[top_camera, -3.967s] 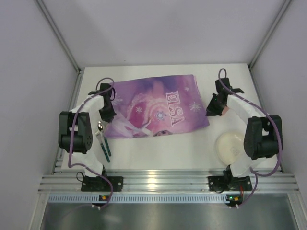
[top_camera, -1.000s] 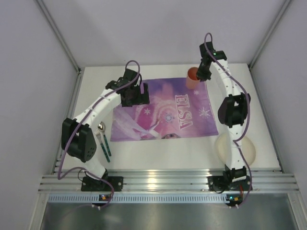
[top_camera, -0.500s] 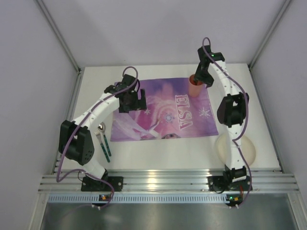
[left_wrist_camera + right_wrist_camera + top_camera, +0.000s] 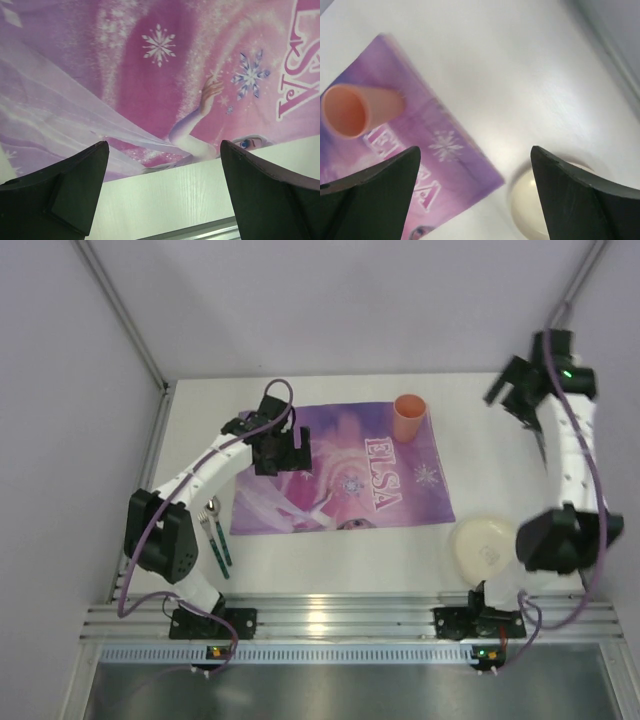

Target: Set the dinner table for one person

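So the purple ELSA placemat [image 4: 340,470] lies flat in the middle of the white worktop [image 4: 350,550], which runs out past it on every side. An orange cup [image 4: 408,418] stands upright on the placemat's far right corner. A cream plate [image 4: 485,545] sits on bare worktop just off the mat's near right corner. A couple of pieces of cutlery [image 4: 215,530] lie just beside its left edge, toward the near end.

The left gripper [image 4: 164,145] hangs over the far left part of the placemat, fingers spread wide with nothing between them. The right gripper [image 4: 475,150] is well off past the placemat's far right corner, also spread apart and holding nothing. Its camera looks back down at the cup, mat and plate.
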Controlling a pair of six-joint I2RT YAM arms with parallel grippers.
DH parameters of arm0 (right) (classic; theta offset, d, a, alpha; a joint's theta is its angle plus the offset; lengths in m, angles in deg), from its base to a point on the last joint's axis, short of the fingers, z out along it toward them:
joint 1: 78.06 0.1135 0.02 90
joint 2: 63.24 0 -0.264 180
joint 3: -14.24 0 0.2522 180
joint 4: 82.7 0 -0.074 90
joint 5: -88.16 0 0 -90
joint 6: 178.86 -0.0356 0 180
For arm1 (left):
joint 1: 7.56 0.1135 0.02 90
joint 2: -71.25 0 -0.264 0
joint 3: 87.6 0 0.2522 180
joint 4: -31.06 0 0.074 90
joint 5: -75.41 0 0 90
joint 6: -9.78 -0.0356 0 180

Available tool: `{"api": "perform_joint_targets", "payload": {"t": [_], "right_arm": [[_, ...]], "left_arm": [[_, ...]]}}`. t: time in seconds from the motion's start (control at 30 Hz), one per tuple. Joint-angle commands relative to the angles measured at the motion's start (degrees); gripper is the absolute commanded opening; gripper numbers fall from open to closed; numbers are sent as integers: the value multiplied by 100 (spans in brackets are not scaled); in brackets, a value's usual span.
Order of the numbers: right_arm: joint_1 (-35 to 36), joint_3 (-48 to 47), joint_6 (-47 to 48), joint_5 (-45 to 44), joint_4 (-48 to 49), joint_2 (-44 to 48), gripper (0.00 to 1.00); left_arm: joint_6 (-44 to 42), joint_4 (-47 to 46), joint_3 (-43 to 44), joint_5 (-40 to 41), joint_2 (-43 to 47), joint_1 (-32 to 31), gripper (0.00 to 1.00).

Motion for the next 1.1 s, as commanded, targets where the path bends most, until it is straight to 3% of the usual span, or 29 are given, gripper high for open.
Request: {"api": "perform_joint_targets", "payload": {"t": [0.0, 0.07, 0.2, 0.33, 0.53, 0.73, 0.97, 1.07], "right_arm": [[-1427, 2094, 19, 80, 8, 1766, 92], [-1939, 3618, -219, 361, 87, 2496, 92], [-2291, 5506, -930, 1431, 404, 3358, 93], [-2318, 5913, -985, 1558, 308, 3763, 93], [-2300, 5992, -686, 1092, 131, 3694, 94], [-2291, 6608, -458, 1163, 1018, 3167, 93], [-2265, 5722, -483, 1031, 1660, 2157, 90], [-2186, 5309, -562, 848, 1731, 1586, 89]], "left_arm": [[-171, -439, 322, -571, -257, -376, 98], [-267, -579, 578, -965, -660, -789, 98], [-566, -449, 1884, -1696, -1609, -1641, 98], [-611, -264, 2994, -2224, -2594, -2571, 98], [-523, 43, 4322, -2532, -3632, -3382, 98], [-470, 27, 3964, -2051, -3352, -3471, 98], [-294, -413, 2585, -1663, -2473, -3471, 98], [-285, -448, 2381, -1443, -2236, -3453, 98]]}}
